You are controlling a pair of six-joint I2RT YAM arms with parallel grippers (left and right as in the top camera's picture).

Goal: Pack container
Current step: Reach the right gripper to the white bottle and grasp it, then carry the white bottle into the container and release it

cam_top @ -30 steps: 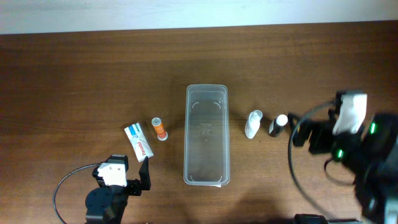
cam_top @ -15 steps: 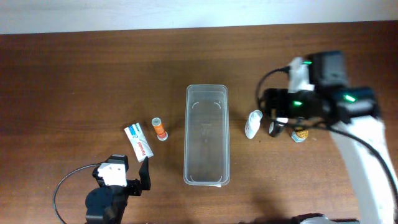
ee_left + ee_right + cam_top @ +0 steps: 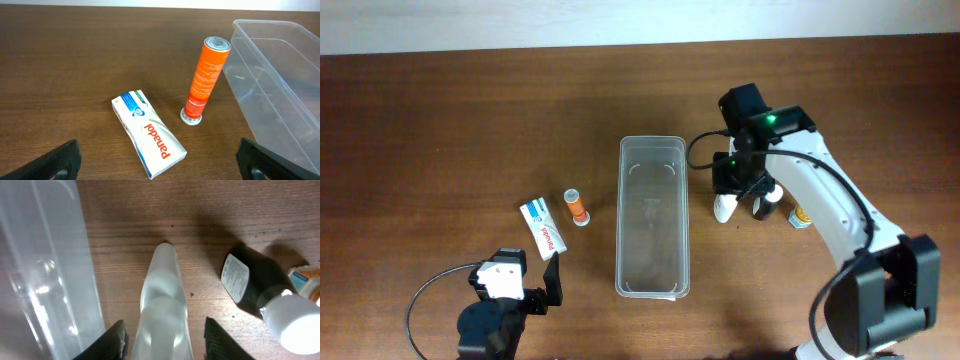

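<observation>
**Overhead:** clear plastic container [image 3: 653, 215], long, rimmed and round-cornered, lies mid-bench [image 3: 450, 120]. The right tool [image 3: 740, 198] hangs over a white bottle [image 3: 724, 209] just right of it.

**Left wrist:** left tool [image 3: 162, 161] spread wide, gripping nothing. Ahead are a glossy white carton [image 3: 148, 134] lying flat and an upright orange tube [image 3: 206, 79] near the container wall.

**Right wrist:** fingers [image 3: 114, 341] parted, straddling the smooth white bottle; contact cannot be told. A dark bottle [image 3: 252, 287] with a white cap lies just to the right.
</observation>
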